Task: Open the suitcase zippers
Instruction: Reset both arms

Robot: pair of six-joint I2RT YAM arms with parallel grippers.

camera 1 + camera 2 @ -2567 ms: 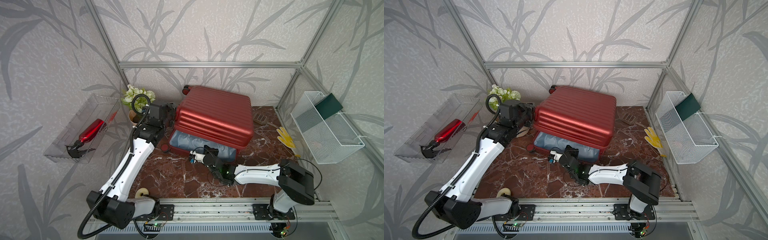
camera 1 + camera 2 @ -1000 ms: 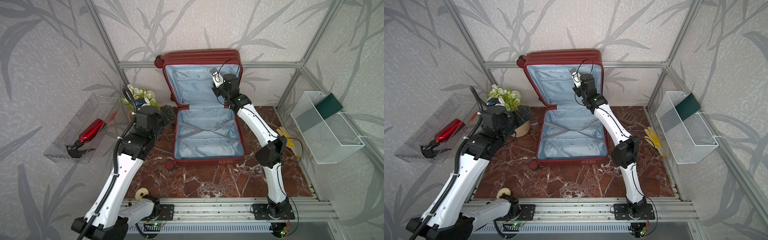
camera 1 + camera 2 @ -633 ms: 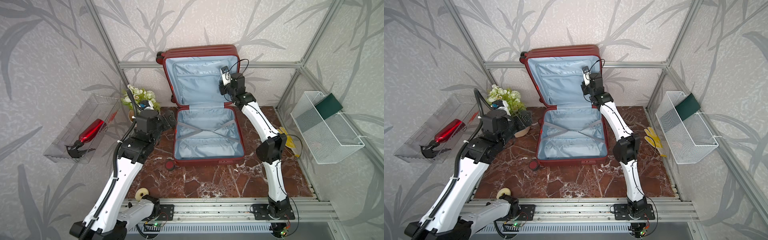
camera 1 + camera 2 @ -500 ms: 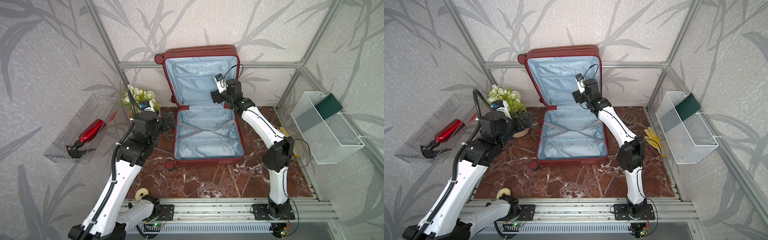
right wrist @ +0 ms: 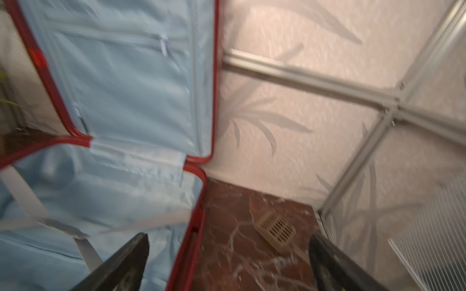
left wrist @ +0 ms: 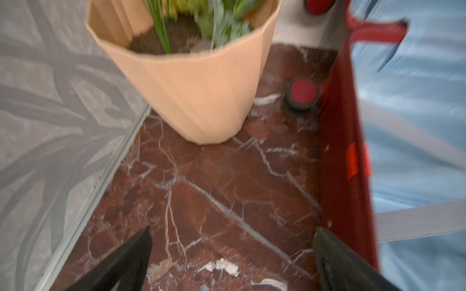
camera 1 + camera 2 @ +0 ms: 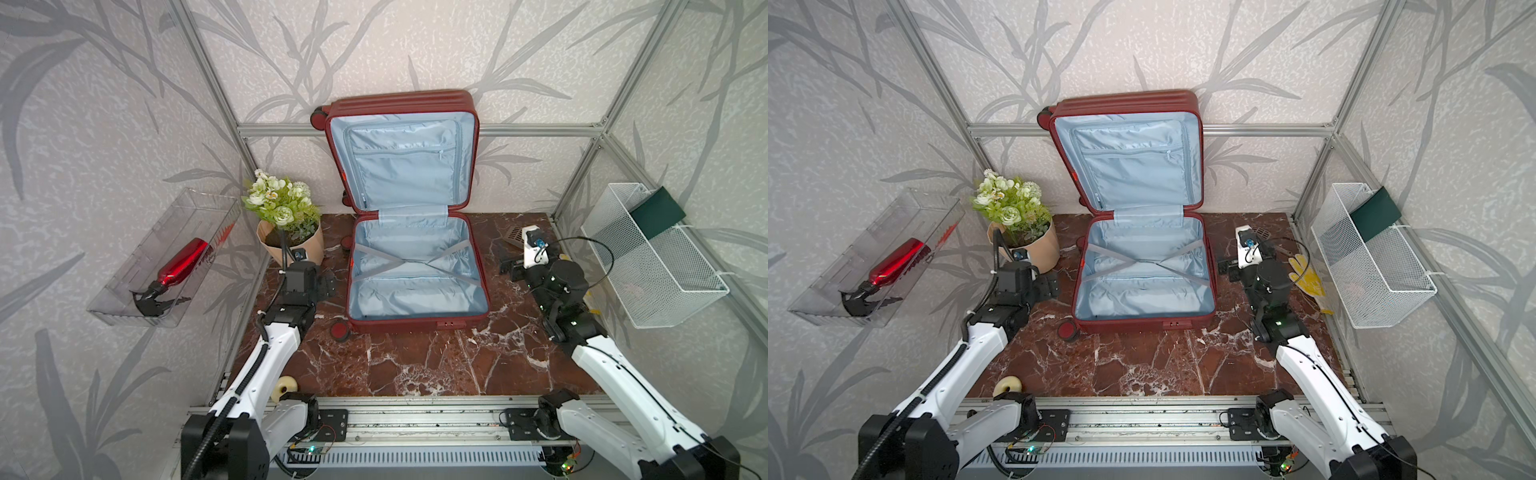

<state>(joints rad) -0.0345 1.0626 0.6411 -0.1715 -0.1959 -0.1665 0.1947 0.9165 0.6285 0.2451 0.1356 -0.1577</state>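
Suitcase [image 7: 415, 286] is seen lying wide open at ctr-rear of the desk [image 7: 415, 365], base half flat w/ blue lining up, lid stood upright against the back wall; zipper track [image 5: 214, 75] round the rims is parted. Left jaws are held apart, empty, low over the desk btwn flower pot [image 7: 311, 245] and the suitcase's left side, just beside it. Right jaws are likewise spread wide, nothing gripped, just off the suitcase's right side, near a tan slotted scoop [image 5: 276, 230].
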